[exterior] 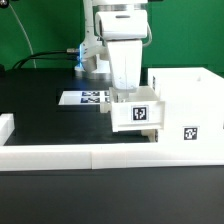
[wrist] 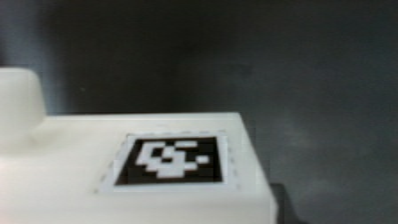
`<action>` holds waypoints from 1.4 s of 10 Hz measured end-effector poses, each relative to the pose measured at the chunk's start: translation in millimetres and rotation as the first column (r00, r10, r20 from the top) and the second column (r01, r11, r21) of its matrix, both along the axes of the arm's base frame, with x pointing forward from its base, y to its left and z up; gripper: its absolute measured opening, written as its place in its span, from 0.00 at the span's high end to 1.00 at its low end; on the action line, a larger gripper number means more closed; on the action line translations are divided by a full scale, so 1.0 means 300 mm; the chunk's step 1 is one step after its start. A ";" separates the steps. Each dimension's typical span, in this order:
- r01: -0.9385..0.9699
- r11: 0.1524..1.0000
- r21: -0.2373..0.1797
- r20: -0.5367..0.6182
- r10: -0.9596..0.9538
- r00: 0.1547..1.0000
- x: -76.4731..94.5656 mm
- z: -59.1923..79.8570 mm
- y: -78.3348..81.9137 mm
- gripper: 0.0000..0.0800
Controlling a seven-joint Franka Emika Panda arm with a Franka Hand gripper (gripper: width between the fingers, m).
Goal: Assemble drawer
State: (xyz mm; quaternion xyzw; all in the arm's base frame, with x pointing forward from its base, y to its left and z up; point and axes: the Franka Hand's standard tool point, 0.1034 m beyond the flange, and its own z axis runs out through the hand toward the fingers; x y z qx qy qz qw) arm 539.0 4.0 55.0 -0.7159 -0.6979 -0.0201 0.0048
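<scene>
In the exterior view, my gripper (exterior: 126,88) reaches down from above, and its white fingers (exterior: 125,75) are shut on a small white open-top tray (exterior: 135,115). The tray has a black-and-white tag on its front. It sits against the open side of the large white box housing (exterior: 190,100), which stands at the exterior view's right and carries a tag on its front face. In the wrist view, a white tagged face (wrist: 173,160) fills the near part and my fingertips are hidden. The second tray is out of view.
The marker board (exterior: 85,98) lies flat on the black table behind the tray. The long low white border wall (exterior: 90,155) runs along the front, with a raised end (exterior: 6,128) at the exterior view's left. A green backdrop and cables are behind the arm.
</scene>
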 end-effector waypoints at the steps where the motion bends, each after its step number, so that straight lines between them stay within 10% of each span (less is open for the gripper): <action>1: -0.003 1.000 0.003 0.011 0.003 1.000 -0.001 0.000 0.010 0.94; 14: 0.055 0.998 -0.017 0.048 -0.054 0.997 -0.008 0.000 0.045 0.94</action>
